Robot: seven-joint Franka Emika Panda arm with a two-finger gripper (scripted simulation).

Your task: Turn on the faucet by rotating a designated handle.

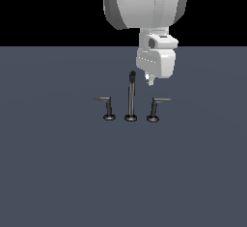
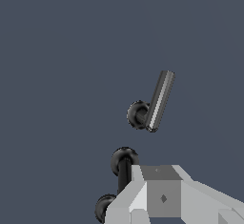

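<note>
The faucet stands on the dark grey floor. Its tall thin spout is in the middle, and the twin handle with its lever pointing left is on the exterior view's left. The designated handle leans a little, with its lever pointing right. My gripper hangs just above and behind the designated handle, apart from it and holding nothing. In the wrist view the designated handle is seen from above. The spout and the twin's base show beside my gripper, which hides part of them.
Flat dark grey floor lies all around the faucet. My white arm reaches down from above, behind the faucet. Nothing else shows.
</note>
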